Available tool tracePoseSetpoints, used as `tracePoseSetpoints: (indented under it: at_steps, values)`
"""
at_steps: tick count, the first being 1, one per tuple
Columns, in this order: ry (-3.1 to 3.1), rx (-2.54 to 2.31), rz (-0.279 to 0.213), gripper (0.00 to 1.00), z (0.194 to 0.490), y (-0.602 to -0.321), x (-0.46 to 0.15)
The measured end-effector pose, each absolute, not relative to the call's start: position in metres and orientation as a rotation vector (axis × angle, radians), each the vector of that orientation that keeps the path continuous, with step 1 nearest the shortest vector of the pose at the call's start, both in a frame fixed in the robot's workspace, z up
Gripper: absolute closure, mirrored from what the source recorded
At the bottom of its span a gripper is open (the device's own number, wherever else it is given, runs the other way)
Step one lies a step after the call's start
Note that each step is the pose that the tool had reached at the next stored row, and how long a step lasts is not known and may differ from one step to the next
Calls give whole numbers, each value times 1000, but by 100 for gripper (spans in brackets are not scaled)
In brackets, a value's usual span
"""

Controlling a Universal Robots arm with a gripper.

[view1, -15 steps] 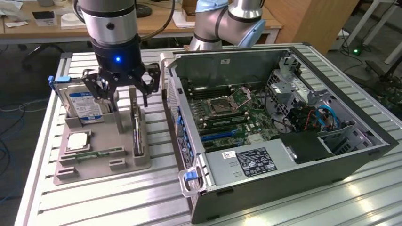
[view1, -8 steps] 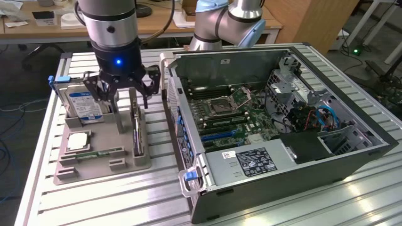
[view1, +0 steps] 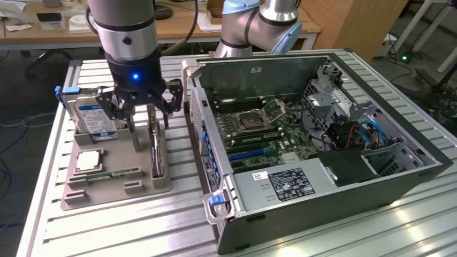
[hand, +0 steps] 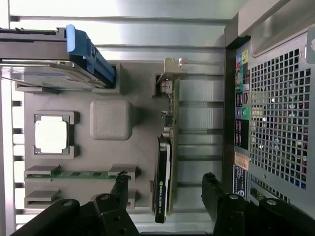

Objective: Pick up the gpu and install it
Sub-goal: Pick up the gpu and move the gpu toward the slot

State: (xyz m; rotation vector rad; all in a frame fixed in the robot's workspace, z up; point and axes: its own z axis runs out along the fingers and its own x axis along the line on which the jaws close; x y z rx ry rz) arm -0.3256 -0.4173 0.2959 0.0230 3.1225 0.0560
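The gpu (view1: 155,150), a thin dark card with a green board, stands on edge in a slot of the grey holder tray (view1: 107,195). In the wrist view the gpu (hand: 164,172) runs lengthwise, with its silver bracket (hand: 172,69) at the far end. My gripper (view1: 145,113) hangs just above the card's middle, fingers spread. In the wrist view my gripper (hand: 166,186) is open, one black finger (hand: 120,184) on each side of the card and apart from it. Beside the tray lies the open computer case (view1: 321,176) with its motherboard (view1: 264,128) exposed.
The tray (hand: 140,81) also carries a hard drive (view1: 96,120) with a blue clip, a square CPU chip (view1: 87,160) and a memory stick (view1: 114,174). The case's rear panel (hand: 275,123) stands close beside the card. A second arm's base (view1: 250,27) sits behind the case.
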Motion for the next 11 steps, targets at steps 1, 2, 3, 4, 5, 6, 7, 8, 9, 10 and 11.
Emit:
tracePoseSetpoints:
  at_steps: [1,2,3,4,5,6,7,8,9,10,11]
  values:
    - [3122,23,56,29,295,-417,-326]
    - [3122,23,56,29,294,-417,-326]
    - [3122,23,56,29,294,-417,-326]
    - [3123,23,55,29,293,-417,-326]
    - [3123,23,55,29,293,-417,-326]
    - [3123,23,55,29,292,-417,-326]
    - [3122,23,55,29,291,-417,-326]
    - [3122,23,55,29,291,-417,-326]
    - [3122,23,55,29,290,-417,-326]
    - [3122,23,55,29,289,-417,-326]
    - [3122,23,55,29,288,-418,-326]
